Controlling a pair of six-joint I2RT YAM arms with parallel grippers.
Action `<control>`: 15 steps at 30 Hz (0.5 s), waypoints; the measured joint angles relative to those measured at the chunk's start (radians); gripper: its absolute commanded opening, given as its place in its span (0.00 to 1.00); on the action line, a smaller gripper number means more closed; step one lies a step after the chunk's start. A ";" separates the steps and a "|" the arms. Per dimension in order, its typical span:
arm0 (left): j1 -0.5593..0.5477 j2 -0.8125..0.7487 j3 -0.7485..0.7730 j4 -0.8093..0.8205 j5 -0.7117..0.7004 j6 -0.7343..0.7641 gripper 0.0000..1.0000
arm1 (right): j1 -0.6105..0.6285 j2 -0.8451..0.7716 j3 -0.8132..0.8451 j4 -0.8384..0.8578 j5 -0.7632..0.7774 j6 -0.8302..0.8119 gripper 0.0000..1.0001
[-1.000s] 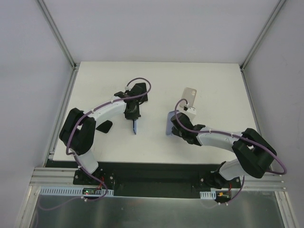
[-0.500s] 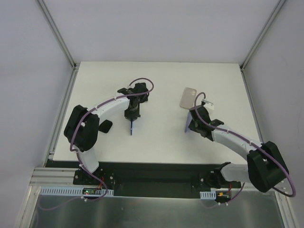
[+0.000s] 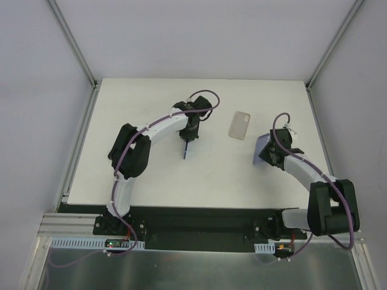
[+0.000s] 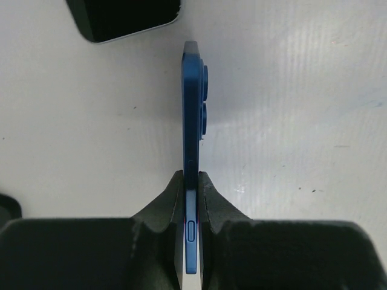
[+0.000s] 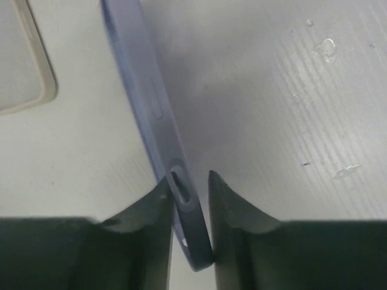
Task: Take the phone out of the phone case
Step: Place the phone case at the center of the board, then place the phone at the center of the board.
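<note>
A robotics lab test cell: a bare white table is boxed in by plain pale walls and aluminium frame posts rising at 10 and 2 o'clock. At 6 o'clock, two cabled robot arms are bolted to a black base plate beside a metal rail and exposed circuit boards.

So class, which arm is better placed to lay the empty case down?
Right: the purple case stands between the right gripper's fingers, near the table; the left gripper clamps the blue phone.
</note>
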 measured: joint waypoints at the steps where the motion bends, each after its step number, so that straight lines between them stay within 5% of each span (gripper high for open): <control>1: -0.011 0.020 0.030 -0.001 -0.002 0.003 0.00 | -0.007 0.011 0.008 0.005 -0.012 -0.004 0.67; 3: -0.024 0.046 0.069 -0.005 -0.002 0.007 0.08 | -0.011 0.030 0.014 0.012 -0.033 -0.010 0.82; 6: -0.041 0.074 0.109 -0.013 0.001 0.009 0.19 | -0.011 0.036 0.014 -0.002 -0.059 -0.020 0.89; 15: -0.074 0.128 0.151 -0.020 0.079 0.011 0.51 | -0.011 -0.128 0.013 -0.104 -0.031 -0.037 0.95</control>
